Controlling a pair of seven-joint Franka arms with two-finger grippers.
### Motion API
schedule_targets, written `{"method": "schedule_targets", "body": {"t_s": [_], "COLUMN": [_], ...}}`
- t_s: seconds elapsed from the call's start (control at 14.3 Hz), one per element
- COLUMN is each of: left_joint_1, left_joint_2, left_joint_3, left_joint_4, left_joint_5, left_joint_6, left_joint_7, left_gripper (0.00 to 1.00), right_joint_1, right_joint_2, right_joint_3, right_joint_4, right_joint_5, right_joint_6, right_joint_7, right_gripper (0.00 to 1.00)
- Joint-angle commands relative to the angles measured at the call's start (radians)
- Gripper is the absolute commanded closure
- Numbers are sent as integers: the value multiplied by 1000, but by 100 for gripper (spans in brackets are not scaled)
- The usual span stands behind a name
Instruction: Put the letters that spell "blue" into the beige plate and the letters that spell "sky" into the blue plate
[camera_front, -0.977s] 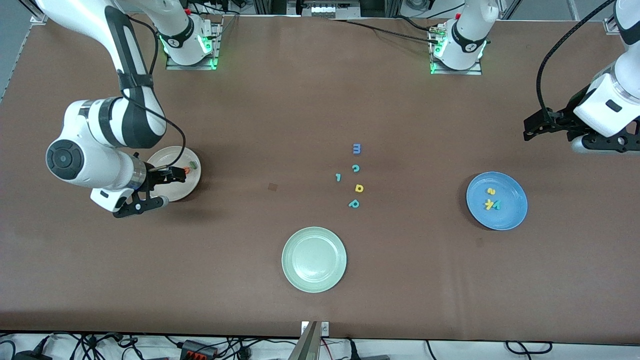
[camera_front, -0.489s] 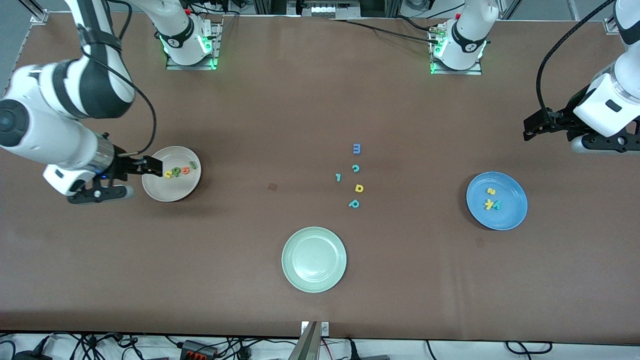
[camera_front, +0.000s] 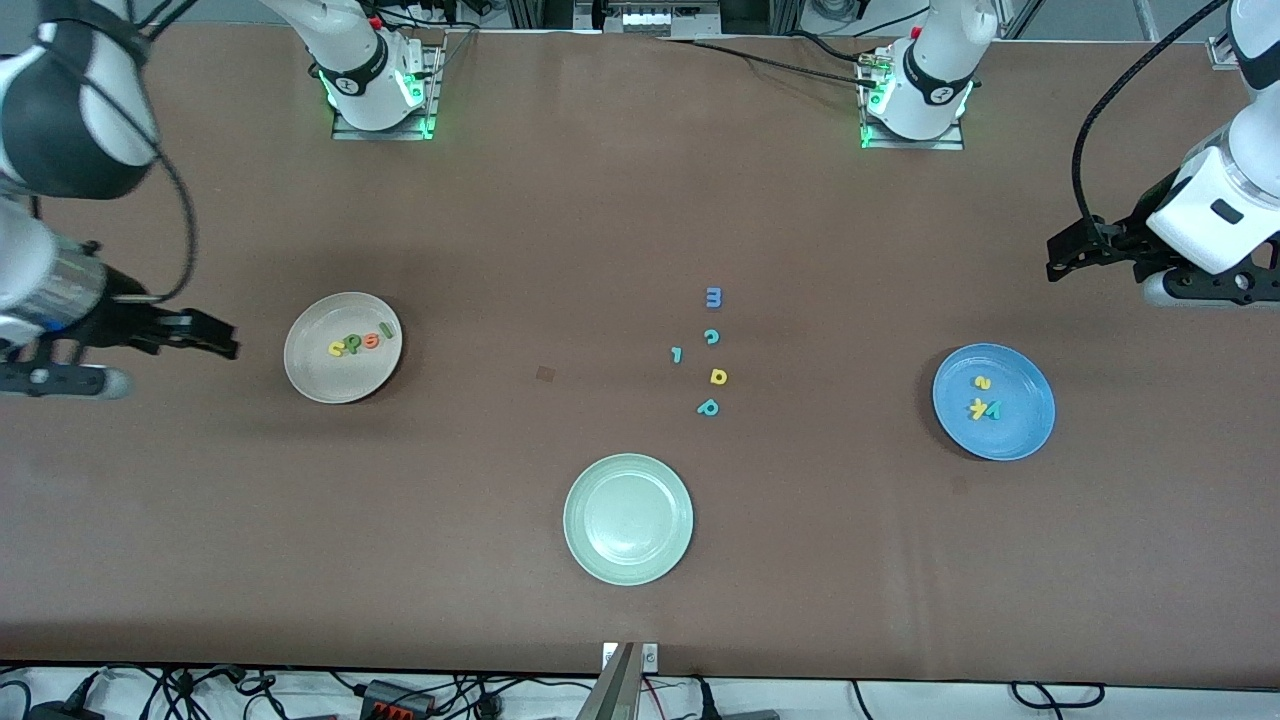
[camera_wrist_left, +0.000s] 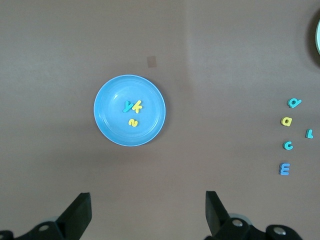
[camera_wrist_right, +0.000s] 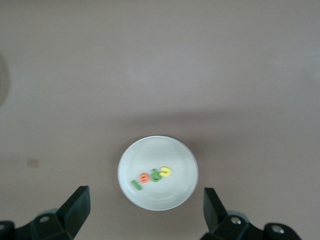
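Beige plate (camera_front: 300, 370) holds the blue-spelling letters (camera_front: 360, 341); blue plate (camera_front: 1030, 425) holds the sky letters (camera_front: 983, 401) (all loose). Right gripper (camera_front: 215, 340), jaws apart, hangs beside the beige plate; left gripper (camera_front: 1062, 257), also apart, waits above the surface (camera_front: 500, 230).

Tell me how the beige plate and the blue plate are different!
The beige plate is cream; the blue plate is bright blue. The beige plate holds four letters in a row, yellow, green, orange and green; the blue plate holds three letters, two yellow and one teal. The beige plate sits toward the right arm's end of the table, the blue plate toward the left arm's. Both are round and shallow.
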Motion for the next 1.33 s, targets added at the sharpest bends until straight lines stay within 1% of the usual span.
{"method": "schedule_targets", "body": {"t_s": [0.0,0.14,0.21,0.35,0.56,0.7,0.91,0.98,1.12,1.26], "left_joint_1": [2,2,2,2,2,2,2,2,2,2], "left_joint_2": [0,0,0,0,0,0,0,0,0,0], "left_joint_3": [0,-1,0,0,0,0,0,0,-1,0], "left_joint_4": [19,19,19,19,19,19,19,19,19,19], "left_joint_5": [-15,-15,-15,-15,-15,-15,-15,-15,-15,-15], "left_joint_6": [-20,-20,-20,-20,-20,-20,-20,-20,-20,-20], "left_joint_7": [6,8,8,8,8,8,8,8,8,8], "left_gripper": [0,0,0,0,0,0,0,0,0,0], "right_joint_1": [-74,-79,-86,-88,-83,-82,-82,-82,-83,-82], "right_joint_2": [-62,-69,-69,-69,-70,-92,-197,-223,-228,-230], "right_joint_3": [30,27,27,28,32,35,35,33,33,33], "right_joint_4": [5,76,106,122,117,81,-94,-129,-136,-136], "right_joint_5": [-9,-14,-15,-38,-43,-45,-46,-46,-46,-46], "right_joint_6": [-56,-155,-179,-190,-191,-190,-112,-93,-93,-93], "right_joint_7": [-18,-72,-81,-86,-80,-78,-80,-84,-128,-124], "right_gripper": [0,0,0,0,0,0,0,0,0,0]}}
